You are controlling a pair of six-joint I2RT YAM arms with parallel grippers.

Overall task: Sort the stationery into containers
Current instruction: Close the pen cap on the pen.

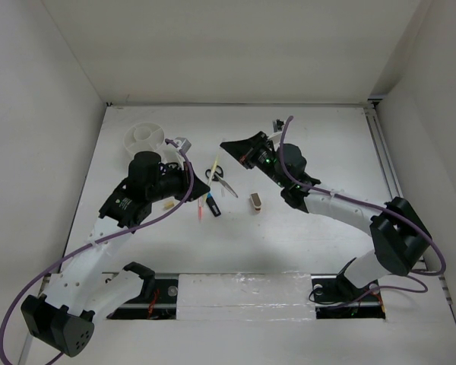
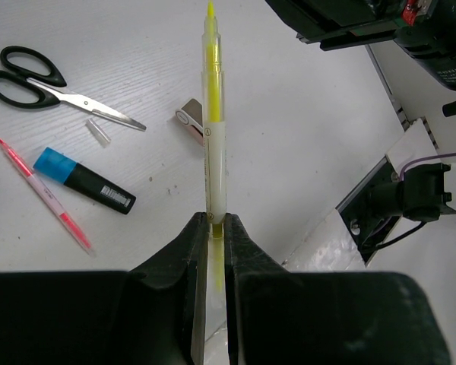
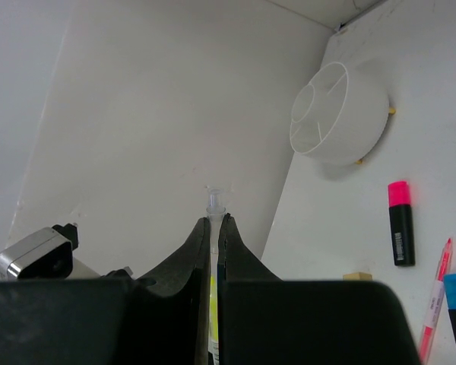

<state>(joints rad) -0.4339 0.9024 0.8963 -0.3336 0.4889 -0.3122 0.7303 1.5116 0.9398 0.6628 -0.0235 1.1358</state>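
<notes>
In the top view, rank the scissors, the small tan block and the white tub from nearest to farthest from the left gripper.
From the left gripper:
1. Scissors, close beside it on the right.
2. Tan block, farther right, toward the near edge.
3. White tub, at the back-left; farthest, though only slightly beyond the block.

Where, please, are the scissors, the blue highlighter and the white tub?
scissors [image 2: 91, 105], left wrist view, on the blades.
blue highlighter [image 2: 99, 188], left wrist view, on the black barrel.
white tub [image 3: 353, 114], right wrist view, on the outer wall.
</notes>
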